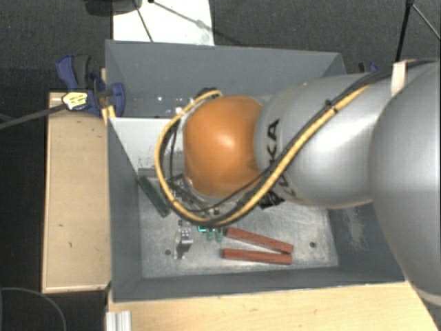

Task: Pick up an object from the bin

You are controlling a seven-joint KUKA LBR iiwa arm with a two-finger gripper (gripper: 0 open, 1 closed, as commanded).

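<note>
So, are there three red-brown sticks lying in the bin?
No, just two lie there: the upper stick and the lower stick, side by side on the floor of the bin.

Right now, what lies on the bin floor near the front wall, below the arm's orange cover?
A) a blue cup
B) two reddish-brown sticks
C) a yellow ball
B: two reddish-brown sticks lie nearly parallel on the bin floor, just below and right of the orange cover.
</note>
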